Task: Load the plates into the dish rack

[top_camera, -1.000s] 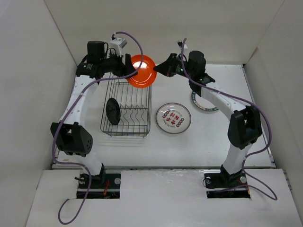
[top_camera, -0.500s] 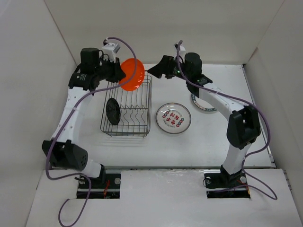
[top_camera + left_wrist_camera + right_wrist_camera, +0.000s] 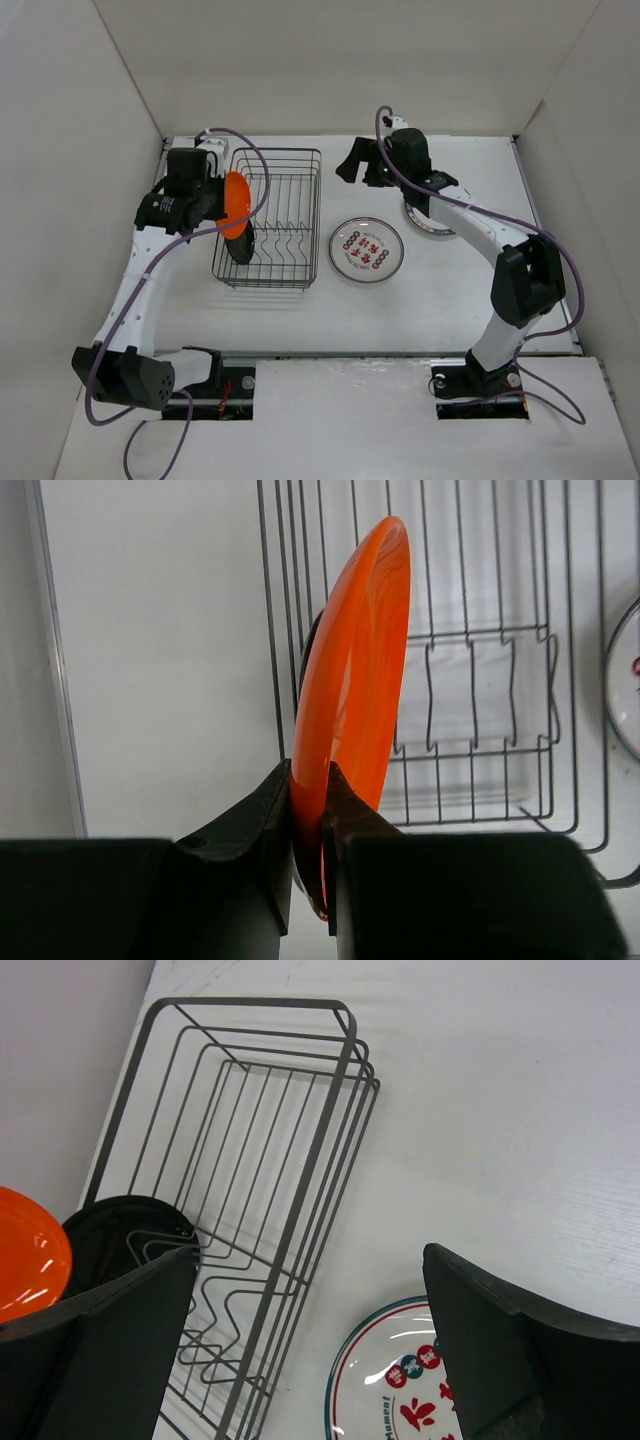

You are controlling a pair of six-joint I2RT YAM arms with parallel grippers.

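Gripping the orange plate by its rim, the left end effector has its jaws drawn narrow, one finger pressed to each face of the plate. In the top view the left end effector sits at the left wall of the dish rack, about midway along its length. The orange plate stands on edge, slightly tilted, over the rack's left rows. Whether its rim touches the wires cannot be told.

The black plate stands on edge among the tines in the rack's near left part, just beside the orange plate on its nearer side. The right wrist view confirms the black plate inside the dish rack, with the orange plate at its left.

The right end effector hangs just off the rack's far right corner. Its jaws stand wide apart, and the right end effector holds nothing between its fingers.

The red-marked plate lies flat on the desk, just to the right of the rack and apart from it. The red-marked plate shows in part in the right wrist view.

The green-banded plate lies flat further to the right of the rack, beyond the red-marked plate, and is partly covered by the right arm.
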